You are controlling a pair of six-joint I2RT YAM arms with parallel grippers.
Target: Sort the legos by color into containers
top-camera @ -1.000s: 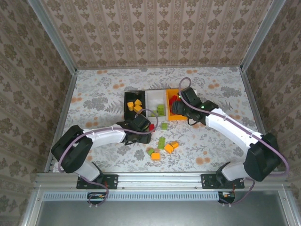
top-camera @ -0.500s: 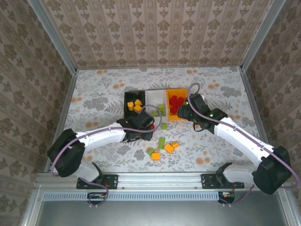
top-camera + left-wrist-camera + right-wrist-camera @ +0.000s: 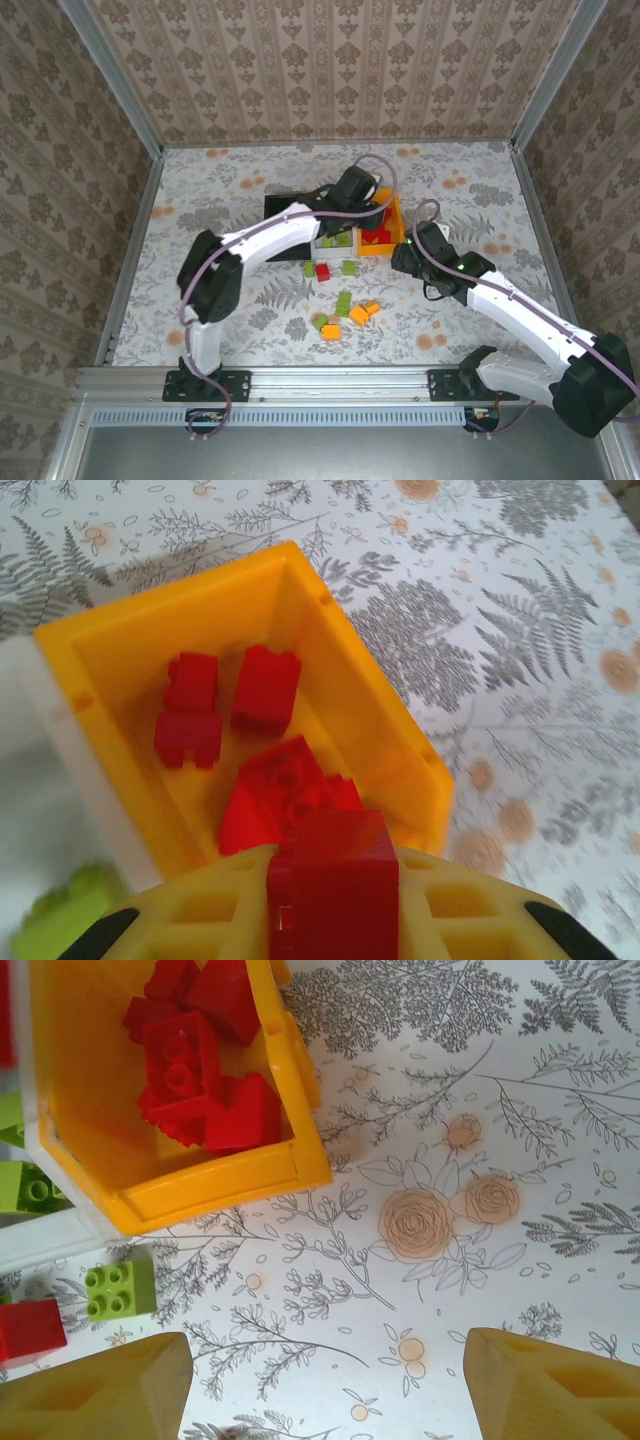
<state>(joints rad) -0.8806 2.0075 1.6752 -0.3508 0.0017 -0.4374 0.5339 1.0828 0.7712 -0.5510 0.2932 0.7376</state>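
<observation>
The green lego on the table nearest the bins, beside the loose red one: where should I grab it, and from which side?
Come straight down from above and pinch the green lego across two opposite flat side walls. Its studs face up, so it lies flat. Probably choose the pair not facing the loose red lego close beside it.

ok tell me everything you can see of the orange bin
The orange bin is a small open-topped rectangular box of glossy plastic, upright on the flowered table, joined on one side to the white bin. Several red bricks lie loose inside. The left gripper holds one more red brick above it.
</observation>
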